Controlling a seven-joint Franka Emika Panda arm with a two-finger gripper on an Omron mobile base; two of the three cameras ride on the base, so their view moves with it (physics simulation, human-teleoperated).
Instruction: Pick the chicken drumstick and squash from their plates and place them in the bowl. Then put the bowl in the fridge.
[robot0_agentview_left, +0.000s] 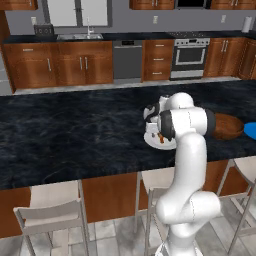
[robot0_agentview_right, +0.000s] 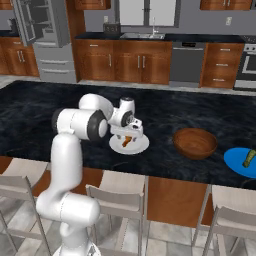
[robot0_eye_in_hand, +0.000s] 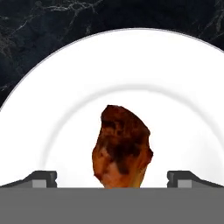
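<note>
The brown-orange chicken drumstick (robot0_eye_in_hand: 122, 146) lies on the white plate (robot0_eye_in_hand: 175, 87), seen close up in the hand view. My gripper (robot0_eye_in_hand: 112, 180) is open, its two fingertips (robot0_eye_in_hand: 41, 179) standing wide to either side of the drumstick, directly above it. From the right base view the gripper (robot0_agentview_right: 128, 138) hangs low over the white plate (robot0_agentview_right: 140, 146) with the drumstick (robot0_agentview_right: 127, 141) under it. The reddish-brown bowl (robot0_agentview_right: 195, 142) sits to the right of that plate. Further right, the dark green squash (robot0_agentview_right: 248, 158) rests on the blue plate (robot0_agentview_right: 235, 162). The grey fridge (robot0_agentview_right: 42, 37) stands at the back left, its door open.
The dark marble counter (robot0_agentview_left: 75, 135) spans the scene, with stools (robot0_agentview_left: 52, 212) along its near edge. Wooden cabinets (robot0_agentview_left: 75, 62), a dishwasher (robot0_agentview_left: 127, 60) and a steel oven (robot0_agentview_left: 190, 55) line the far wall.
</note>
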